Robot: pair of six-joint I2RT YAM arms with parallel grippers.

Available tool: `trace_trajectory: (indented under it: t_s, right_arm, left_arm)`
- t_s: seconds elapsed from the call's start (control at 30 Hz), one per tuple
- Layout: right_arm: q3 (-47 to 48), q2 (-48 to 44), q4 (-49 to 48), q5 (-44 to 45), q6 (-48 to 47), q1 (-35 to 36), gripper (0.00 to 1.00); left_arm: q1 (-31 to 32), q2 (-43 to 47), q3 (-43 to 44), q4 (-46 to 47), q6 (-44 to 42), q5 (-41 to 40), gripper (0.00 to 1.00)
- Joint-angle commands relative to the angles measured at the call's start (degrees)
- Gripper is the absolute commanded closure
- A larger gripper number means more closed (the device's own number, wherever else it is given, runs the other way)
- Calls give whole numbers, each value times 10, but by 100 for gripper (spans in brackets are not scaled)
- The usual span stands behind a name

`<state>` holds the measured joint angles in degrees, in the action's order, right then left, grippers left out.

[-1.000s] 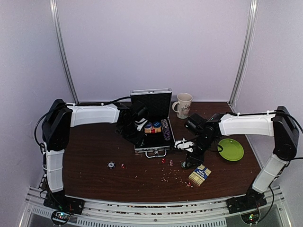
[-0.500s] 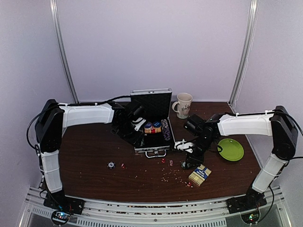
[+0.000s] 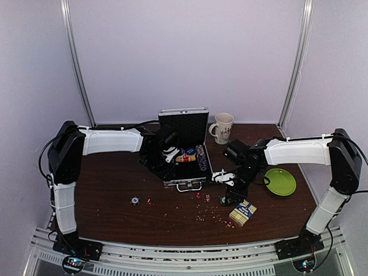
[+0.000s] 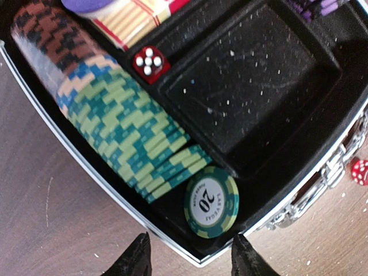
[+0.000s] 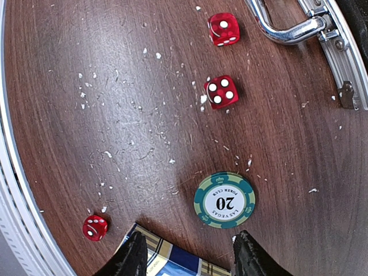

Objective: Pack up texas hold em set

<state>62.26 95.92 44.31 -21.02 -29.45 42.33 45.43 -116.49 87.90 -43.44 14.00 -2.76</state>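
**Fig. Packing the hold'em set: L arm back over the case, R arm waiting by the loose pieces.**

L gripper [image 4: 190,259] has swung back over the near-left corner of the case [image 3: 185,180] after a brief pull-away. Its fingers are spread w/ nothing between them. Inside the case, a green 20 chip [image 4: 211,201] lies flat at the near end of the chip row [image 4: 123,123], not slotted in. R gripper [image 5: 185,253], unmoved, hangs off the case's handle [image 5: 287,29] side, likewise apart and empty, above the card box [image 5: 172,261]. A second green chip [image 5: 224,200] lies just past its tips and red dice [image 5: 220,91] lie nearer the handle. Judged approx. mid-task: loose items remain outside, lid up.
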Motion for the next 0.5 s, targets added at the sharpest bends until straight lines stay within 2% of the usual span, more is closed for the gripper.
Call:
trace_trajectory:
  t_s: [0.0,0.47]
  right_arm:
    - [4,5,4,-3,-3,-4,48]
    - [7,12,6,-3,-5,-4,48]
  left_arm:
    - [-4,-17,24,12,1,-23,51]
    - [-13,-17,34,8,-4,-14,52]
